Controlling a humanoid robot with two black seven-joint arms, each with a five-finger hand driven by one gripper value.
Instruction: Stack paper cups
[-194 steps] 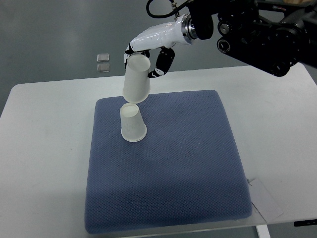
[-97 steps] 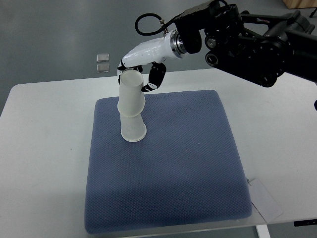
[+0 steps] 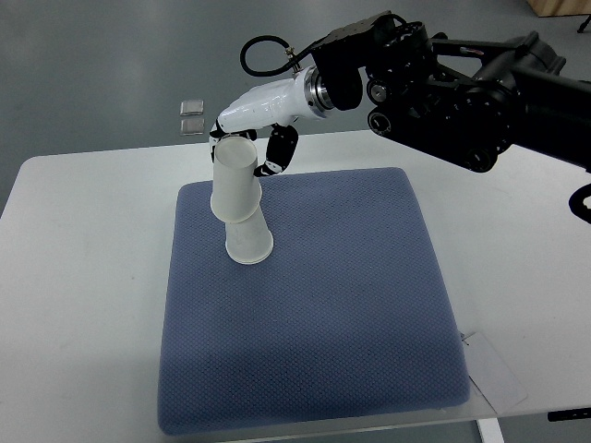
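White paper in your right hand point(image 3: 247, 138): the fingers point(image 3: 278, 152) were clamped around the top cup point(image 3: 234, 180), gripping near its upper end. That cup tilted left and sat over the lower cup point(image 3: 247, 242), which stood just below your fingers on the blue mat point(image 3: 351, 295), mouth down, near its far-left part.

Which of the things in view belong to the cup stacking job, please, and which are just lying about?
Part of the job:
- upper paper cup, upside down, held by the right hand just above the lower one
- lower paper cup, upside down on the blue mat

Just lying about:
- two small clear squares on the floor beyond the white table
- white card at the table's near right corner
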